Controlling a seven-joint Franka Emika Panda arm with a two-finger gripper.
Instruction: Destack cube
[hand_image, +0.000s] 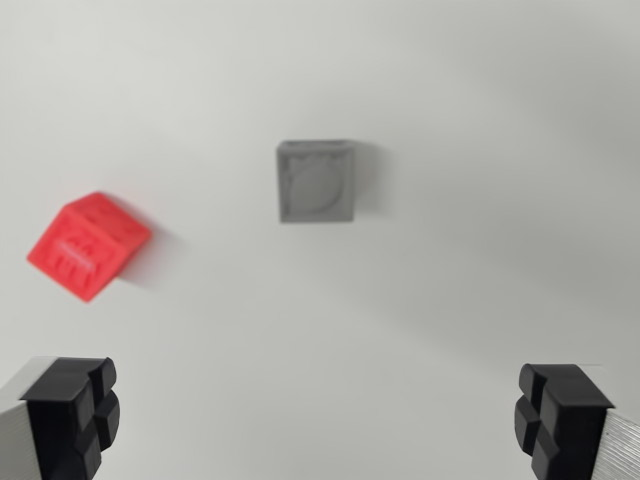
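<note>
A grey cube (316, 181) rests alone on the white surface, a little above the middle of the wrist view. A red cube (88, 245) sits apart from it at the wrist view's left, turned at an angle and slightly blurred. Neither cube is on top of the other. My gripper (315, 415) is open, its two black fingertips (75, 415) at the bottom corners of the view, far apart with nothing between them. Both cubes lie beyond the fingertips, and neither is touched.
A plain white tabletop (480, 260) fills the view. No other objects or edges show.
</note>
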